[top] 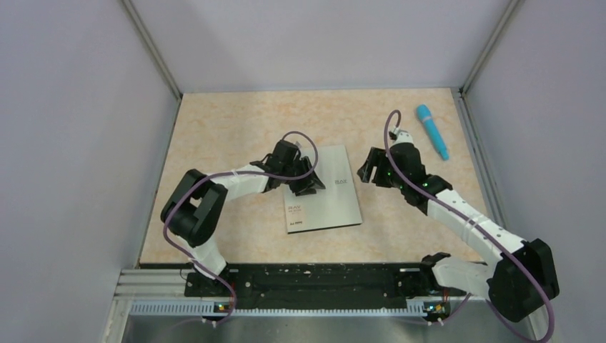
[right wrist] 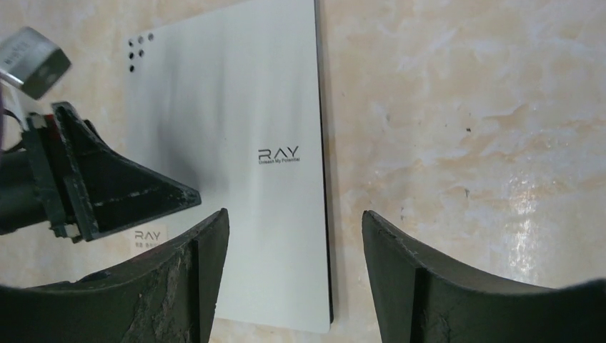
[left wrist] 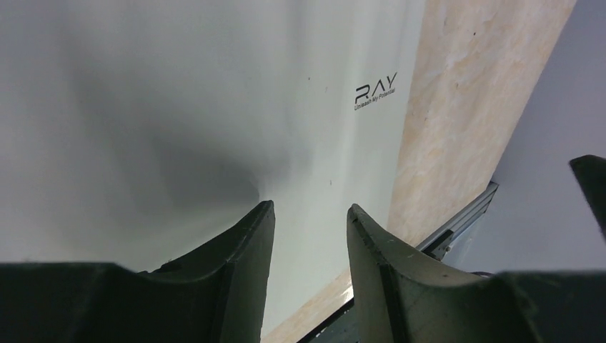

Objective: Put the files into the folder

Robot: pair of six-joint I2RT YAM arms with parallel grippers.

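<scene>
From above, we see the folder [top: 325,191] lying flat and shut on the desk [top: 236,128] near the middle of the frame. Its grey cover faces up, with one small dark mark near its lower left corner and another near its upper right. Because it is shut, whatever it holds is hidden from us. The left pincer [top: 309,186] is over the left part of the cover. The right pincer [top: 367,174] hangs just beside the folder's right edge, over bare desk. A blue microphone [top: 433,131] lies in the upper right, well apart from both.

In the left wrist view, the folder [left wrist: 179,107] fills the left and middle of the frame, with a "RAY" mark right of centre near the top. A strip of desk [left wrist: 457,93] runs down the right. The left pincer [left wrist: 309,239] sits at the bottom, its fingers [left wrist: 243,271] a small way apart with nothing between them. The tips are close over the cover, where a shadow and a slight crease show. We cannot tell whether they touch it.

In the right wrist view, the folder [right wrist: 236,107] takes up the left half, with small dark dots at its upper left corner. A thin dark line runs along its right edge. The right pincer [right wrist: 293,243] stands wide open and empty, and that edge runs down between its fingers [right wrist: 196,286]. The left pincer [right wrist: 143,196] reaches in from the left over the lower left of the cover.
</scene>
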